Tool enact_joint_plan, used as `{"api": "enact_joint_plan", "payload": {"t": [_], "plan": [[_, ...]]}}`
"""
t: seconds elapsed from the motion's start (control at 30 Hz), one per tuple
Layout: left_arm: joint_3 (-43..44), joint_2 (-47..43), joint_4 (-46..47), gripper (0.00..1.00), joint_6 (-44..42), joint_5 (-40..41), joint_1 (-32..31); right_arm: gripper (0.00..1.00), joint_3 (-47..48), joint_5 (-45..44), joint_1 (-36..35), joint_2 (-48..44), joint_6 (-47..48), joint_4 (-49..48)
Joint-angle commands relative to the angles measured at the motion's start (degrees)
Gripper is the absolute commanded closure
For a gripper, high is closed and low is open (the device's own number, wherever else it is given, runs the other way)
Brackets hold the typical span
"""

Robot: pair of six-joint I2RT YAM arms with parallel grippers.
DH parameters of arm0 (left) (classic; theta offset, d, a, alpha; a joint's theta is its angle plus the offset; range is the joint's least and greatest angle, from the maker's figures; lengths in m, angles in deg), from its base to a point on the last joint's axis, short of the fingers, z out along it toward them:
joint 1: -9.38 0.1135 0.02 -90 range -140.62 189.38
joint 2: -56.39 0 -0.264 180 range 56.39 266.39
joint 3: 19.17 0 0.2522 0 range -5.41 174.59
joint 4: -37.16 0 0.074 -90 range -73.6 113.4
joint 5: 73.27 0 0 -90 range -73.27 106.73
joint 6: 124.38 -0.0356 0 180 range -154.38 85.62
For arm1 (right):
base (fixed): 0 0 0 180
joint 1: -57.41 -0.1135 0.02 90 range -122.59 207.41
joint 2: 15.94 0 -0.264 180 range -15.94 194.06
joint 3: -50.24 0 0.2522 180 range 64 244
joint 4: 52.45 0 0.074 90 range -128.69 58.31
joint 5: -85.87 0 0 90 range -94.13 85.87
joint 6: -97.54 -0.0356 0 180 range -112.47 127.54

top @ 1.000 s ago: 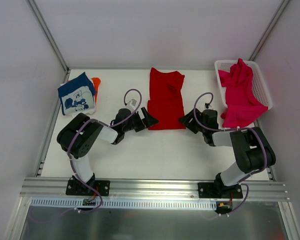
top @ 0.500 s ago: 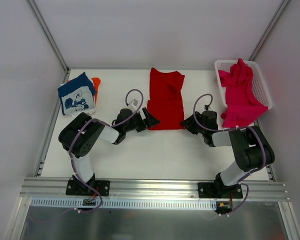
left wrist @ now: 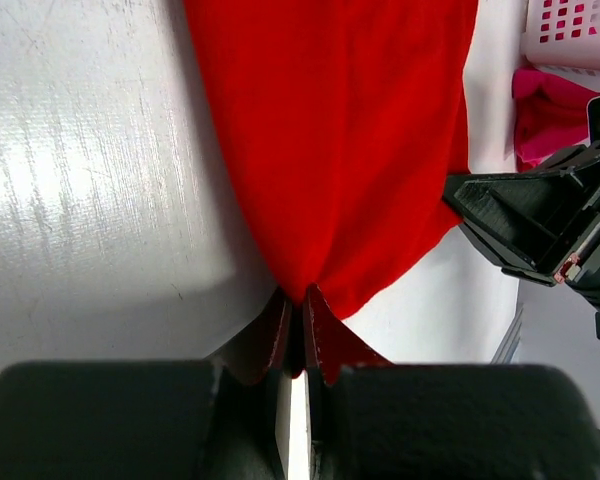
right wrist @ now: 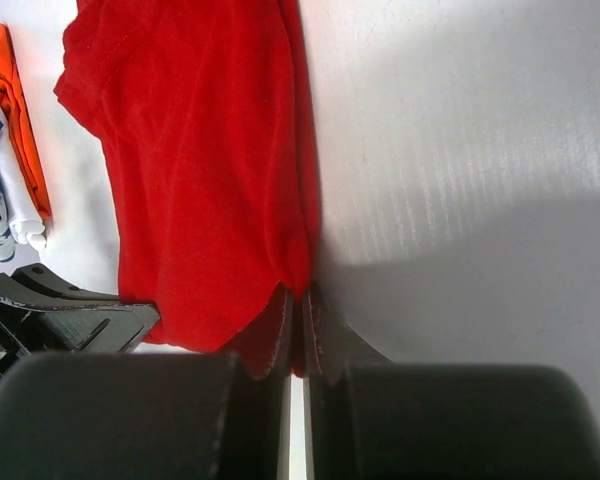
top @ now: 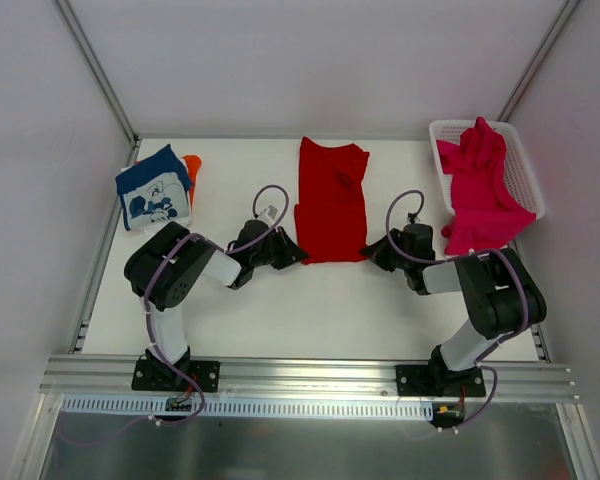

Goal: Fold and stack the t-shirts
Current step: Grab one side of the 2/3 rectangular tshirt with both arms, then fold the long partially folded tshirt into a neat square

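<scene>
White table (top: 310,300) holds orange t-shirt (top: 192,165) mostly beneath navy t-shirt (top: 152,192)

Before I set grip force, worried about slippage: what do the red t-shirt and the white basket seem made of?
Red t-shirt: soft matte knit cloth, probably cotton; it gathers into folds where pinched. White basket: rigid, slightly glossy plastic, judging by its moulded mesh holes.

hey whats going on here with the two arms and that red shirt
Two robot arms are working on the red t-shirt lying flat mid-table. The left gripper is shut on its near left corner, the right gripper on its near right corner. A navy t-shirt lies folded over an orange t-shirt at far left; a pink t-shirt hangs crumpled out of the white basket at far right.
</scene>
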Motion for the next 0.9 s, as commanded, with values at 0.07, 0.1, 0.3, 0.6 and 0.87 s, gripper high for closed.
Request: {"api": "enact_joint_plan", "payload": {"t": [0.07,0.1,0.3,0.6,0.87], "plan": [[-1.11,-2.74,-2.71,1.0,-0.47,-0.69,-1.08,0.99,-3.53,0.68,-0.22,-1.3,-0.35,4.09],[-1.9,-3.54,-3.85,1.0,-0.47,-0.34,-1.26,0.99,-4.93,0.6,-0.48,-2.36,-0.79,4.18],[-5.94,-11.8,-7.98,1.0,-1.79,1.24,-3.37,1.0,-9.07,-3.88,-4.43,-17.73,-0.53,14.6],[-8.58,-27.09,-17.91,1.0,-3.81,7.39,-11.01,0.99,-8.64,-15.83,-9.98,-49.35,1.05,44.04],[-4.29,-35.27,-27.22,1.0,-7.32,12.04,-11.98,0.99,-3.2,-19.97,-10.15,-56.08,2.98,52.7]]}}
